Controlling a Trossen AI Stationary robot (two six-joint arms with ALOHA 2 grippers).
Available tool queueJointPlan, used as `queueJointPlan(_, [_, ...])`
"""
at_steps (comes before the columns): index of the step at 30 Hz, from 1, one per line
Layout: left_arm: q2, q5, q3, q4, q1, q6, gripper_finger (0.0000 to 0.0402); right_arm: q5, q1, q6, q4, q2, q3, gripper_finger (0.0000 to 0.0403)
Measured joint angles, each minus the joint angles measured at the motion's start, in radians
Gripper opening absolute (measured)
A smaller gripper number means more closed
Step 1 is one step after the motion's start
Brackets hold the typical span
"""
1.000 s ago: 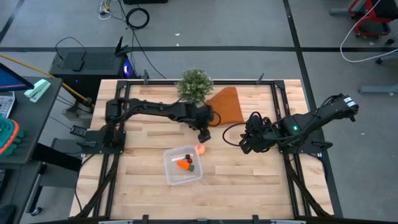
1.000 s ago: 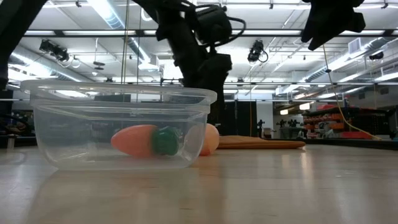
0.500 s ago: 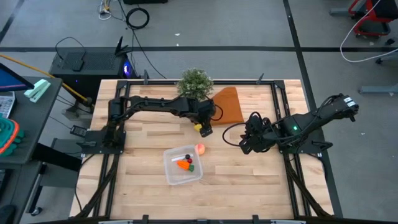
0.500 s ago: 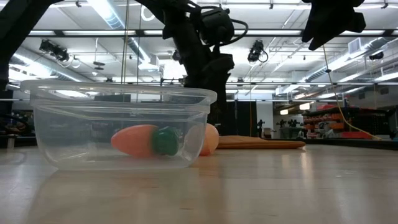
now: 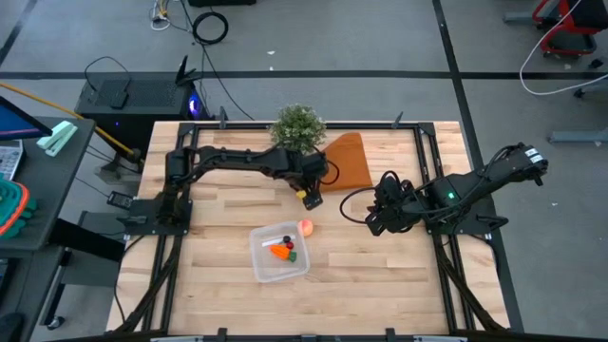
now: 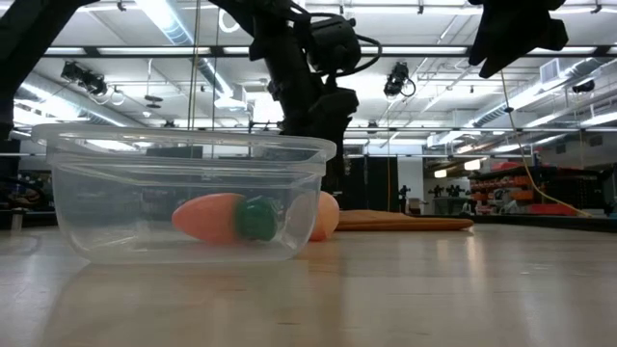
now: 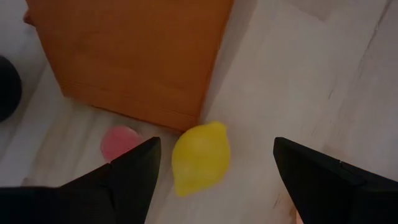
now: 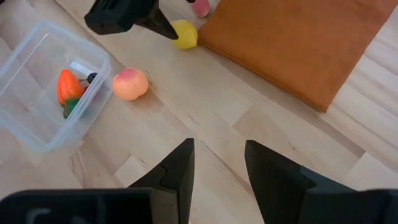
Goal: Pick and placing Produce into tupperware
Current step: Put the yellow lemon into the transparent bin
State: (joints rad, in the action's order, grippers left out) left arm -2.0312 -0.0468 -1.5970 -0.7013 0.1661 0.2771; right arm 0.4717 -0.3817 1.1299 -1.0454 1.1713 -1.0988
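The clear tupperware sits near the table's middle with the orange carrot and small dark bits inside. The peach-pink ball rests on the table just outside its far right corner. The yellow lemon lies on the wood by the near edge of the orange wedge, with a small pink piece beside it. My left gripper hangs open over the lemon, a finger on each side without touching. My right gripper waits open to the right.
The big orange-brown wedge lies flat toward the far edge, with the bushy green plant to its left. A cable loops on the table by the right arm. Bare wood stretches to the tupperware's left, right and near sides.
My left gripper has drawn back a little toward the table's far edge, away from the peach-pink ball and toward the wedge. The lemon now shows beside its fingers in the high view. For the last half second it has kept still.
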Motion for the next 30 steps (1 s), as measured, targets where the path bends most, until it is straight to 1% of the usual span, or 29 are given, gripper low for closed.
queueJointPlan(28, [-0.01, -0.001, 0.001, -0.05, 0.001, -0.002, 0.0318, -0.034, 0.0, 0.002, 0.0, 0.0, 0.0, 0.0114])
queueJointPlan(30, [-0.014, 0.0, 0.002, -0.074, 0.004, -0.009, 0.0318, -0.035, 0.0, 0.002, 0.0, 0.0, 0.0, 0.0114])
